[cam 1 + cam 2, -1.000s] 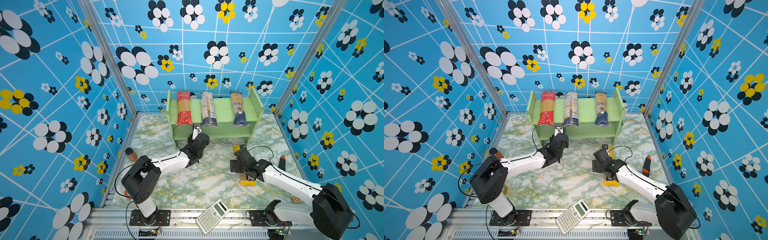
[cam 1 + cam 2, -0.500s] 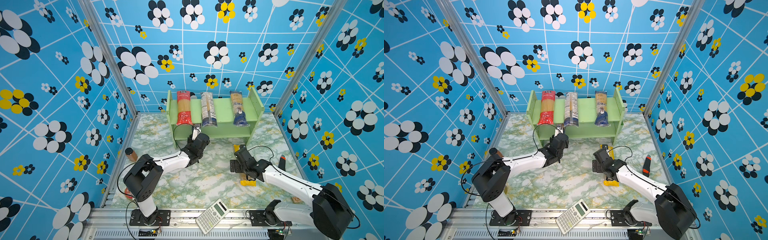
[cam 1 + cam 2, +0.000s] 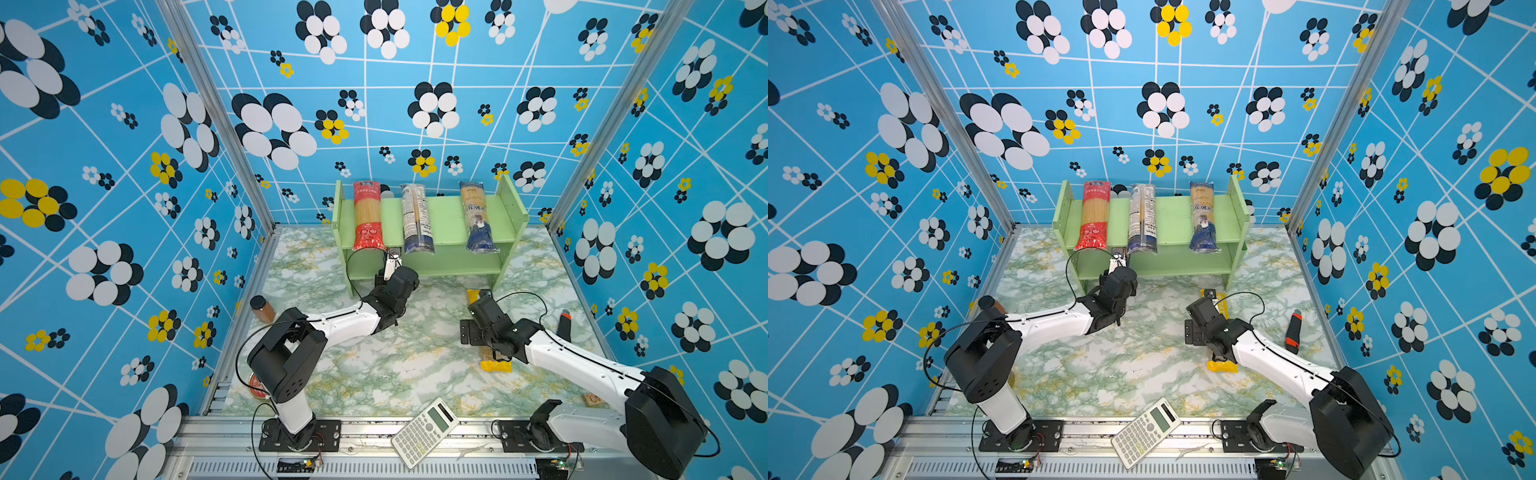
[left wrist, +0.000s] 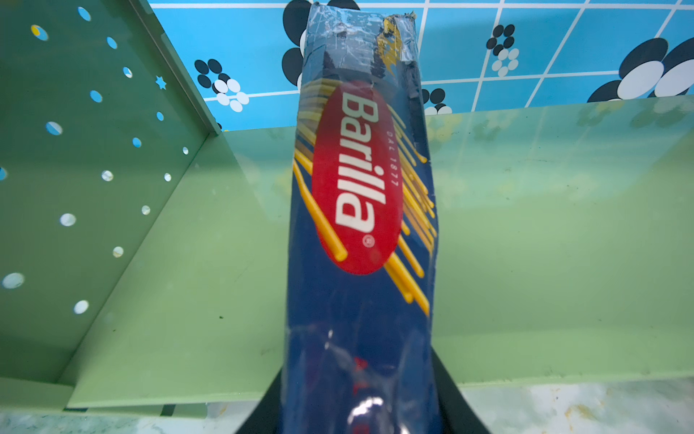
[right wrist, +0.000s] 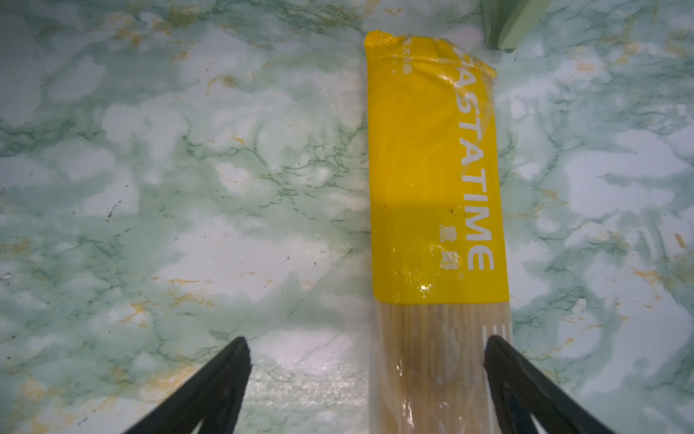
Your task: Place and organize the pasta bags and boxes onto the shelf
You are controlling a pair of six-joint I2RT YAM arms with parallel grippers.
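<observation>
**Yellow bag in front of the shelf, Barilla box at its lower tier**

In front of the shelf's right leg, the yellow bag lies flat on the table. The right gripper hangs over it with its jaws spread wide, astride the bag and not pinching it. Nearer the shelf, the left gripper pinches the dark blue Barilla box, which reaches in over the lower tier beside the left side panel. On the top tier lie the red-ended clear bag, the clear/navy bag and the yellow-navy bag.
</observation>
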